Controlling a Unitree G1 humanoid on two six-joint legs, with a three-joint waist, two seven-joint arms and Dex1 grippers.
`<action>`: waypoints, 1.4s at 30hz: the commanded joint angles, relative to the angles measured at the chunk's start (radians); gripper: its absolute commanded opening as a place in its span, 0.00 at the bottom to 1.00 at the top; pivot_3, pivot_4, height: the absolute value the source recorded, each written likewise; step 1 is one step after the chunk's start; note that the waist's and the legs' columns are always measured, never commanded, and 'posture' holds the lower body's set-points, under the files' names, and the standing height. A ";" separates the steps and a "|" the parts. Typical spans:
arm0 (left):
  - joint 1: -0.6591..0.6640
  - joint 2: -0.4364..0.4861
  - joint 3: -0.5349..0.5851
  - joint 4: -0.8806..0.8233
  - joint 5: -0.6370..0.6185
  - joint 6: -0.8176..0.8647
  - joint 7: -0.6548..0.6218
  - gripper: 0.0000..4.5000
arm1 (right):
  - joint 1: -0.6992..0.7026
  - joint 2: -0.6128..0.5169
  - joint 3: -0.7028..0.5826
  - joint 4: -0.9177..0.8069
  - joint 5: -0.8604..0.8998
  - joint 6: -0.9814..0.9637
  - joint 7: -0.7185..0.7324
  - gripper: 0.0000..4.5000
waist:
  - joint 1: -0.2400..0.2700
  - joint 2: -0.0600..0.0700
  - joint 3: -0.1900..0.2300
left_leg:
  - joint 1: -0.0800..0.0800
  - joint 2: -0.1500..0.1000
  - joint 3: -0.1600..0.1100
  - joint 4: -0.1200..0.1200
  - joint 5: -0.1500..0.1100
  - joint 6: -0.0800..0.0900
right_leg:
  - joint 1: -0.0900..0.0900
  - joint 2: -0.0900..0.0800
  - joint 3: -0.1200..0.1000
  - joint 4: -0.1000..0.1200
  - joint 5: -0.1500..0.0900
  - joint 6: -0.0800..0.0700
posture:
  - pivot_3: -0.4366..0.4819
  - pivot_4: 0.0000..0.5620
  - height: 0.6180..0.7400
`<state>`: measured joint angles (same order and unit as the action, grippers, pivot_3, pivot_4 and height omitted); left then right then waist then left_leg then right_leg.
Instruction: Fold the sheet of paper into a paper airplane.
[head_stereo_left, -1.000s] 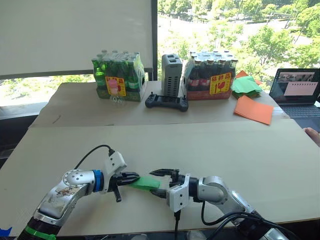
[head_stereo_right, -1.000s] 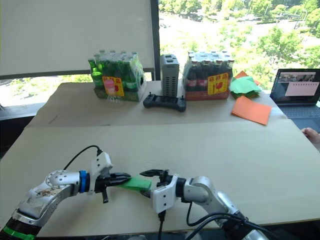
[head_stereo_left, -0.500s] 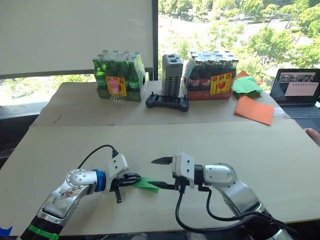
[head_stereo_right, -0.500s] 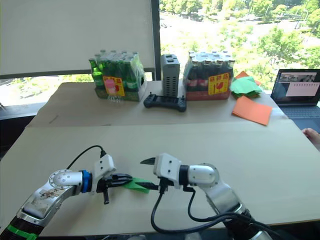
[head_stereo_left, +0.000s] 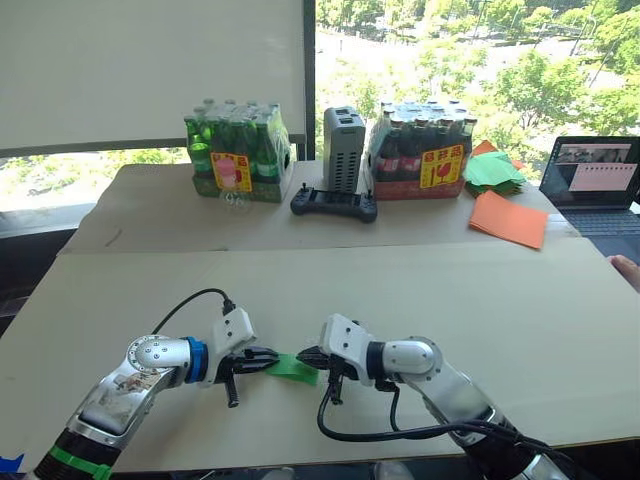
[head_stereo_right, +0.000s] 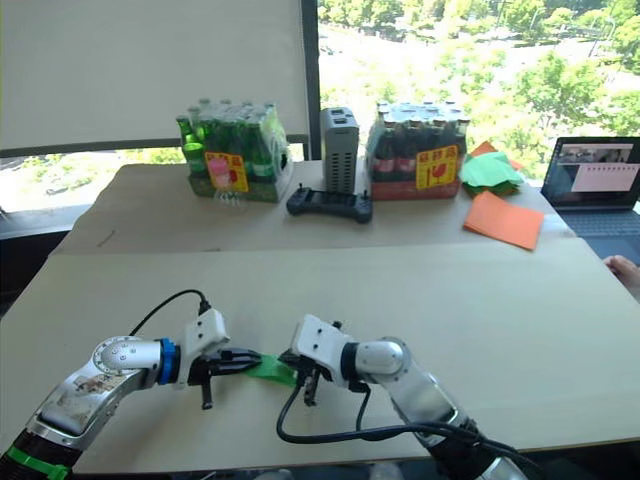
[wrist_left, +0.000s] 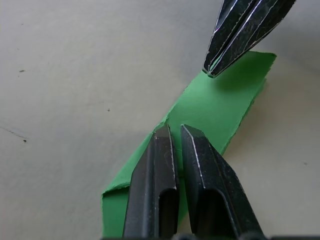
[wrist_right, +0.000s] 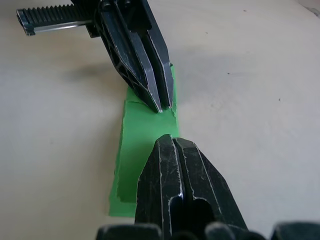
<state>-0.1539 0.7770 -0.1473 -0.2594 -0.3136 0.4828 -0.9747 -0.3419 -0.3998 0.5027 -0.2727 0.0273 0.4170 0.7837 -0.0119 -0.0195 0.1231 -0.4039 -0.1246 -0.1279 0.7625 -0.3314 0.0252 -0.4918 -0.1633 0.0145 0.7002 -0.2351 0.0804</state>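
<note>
Left wrist view, left gripper (wrist_left: 175, 142): 2 black fingers drawn narrow, nipping the sheet of paper (wrist_left: 210, 107) at 1 long edge of the strip; closure judged as a pinch on the fold.
Right wrist view, right gripper (wrist_right: 172, 142): 2 fingers pressed together, tips down on the opposite end of the same sheet; whether paper sits between them or merely under them cannot be told.
Gripper relation: tips face each other along the strip, near but apart, green paper showing between them.
Sheet condition: a narrow, layered green strip with 1 folded step visible near the left tips; no pointed nose or wings seen.
Sheet location: on the table (head_stereo_left: 480, 300), near the front edge, well apart from the black controller (head_stereo_left: 334, 205) at the far side and in line with it.
Other stock: orange sheets (head_stereo_left: 508, 218) and a green pile (head_stereo_left: 492, 170) lie right of the controller, untouched.
Progress, judged: early to middle; lengthwise folds made, nose and wing folds outstanding.
Remaining, judged: crease pressing, wing folds, release.
</note>
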 joint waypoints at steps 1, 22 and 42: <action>-0.015 0.015 0.020 -0.009 0.000 0.005 -0.010 0.07 | -0.002 0.008 0.009 -0.009 -0.018 -0.025 -0.005 0.01 | 0.000 0.000 0.000 | 0.000 0.000 0.000 0.000 0.000 0.000 | 0.000 0.000 0.000 0.000 0.000 0.000 | 0.48 0.27 0.47; -0.045 0.033 0.020 -0.078 -0.055 0.088 -0.060 0.07 | 0.009 0.029 0.035 0.010 -0.077 0.008 -0.033 0.01 | -0.001 0.000 0.000 | 0.000 0.000 0.000 0.000 0.000 0.000 | 0.000 0.000 0.000 0.000 0.000 0.000 | 0.48 0.27 0.47; -0.033 0.042 -0.061 -0.010 0.062 0.002 -0.069 0.07 | -0.075 0.080 0.009 -0.026 -0.015 0.092 -0.014 0.01 | -0.001 0.000 0.000 | 0.000 0.000 0.000 0.000 0.000 0.000 | 0.000 0.000 0.000 0.000 0.000 0.000 | 0.48 0.27 0.47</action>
<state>-0.1976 0.8124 -0.1986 -0.2667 -0.2645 0.4795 -1.0387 -0.3936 -0.3357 0.5231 -0.2886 0.0123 0.5110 0.7805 -0.0128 -0.0194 0.1231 -0.4036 -0.1246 -0.1279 0.7625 -0.3314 0.0251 -0.4916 -0.1633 0.0145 0.7002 -0.2351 0.0804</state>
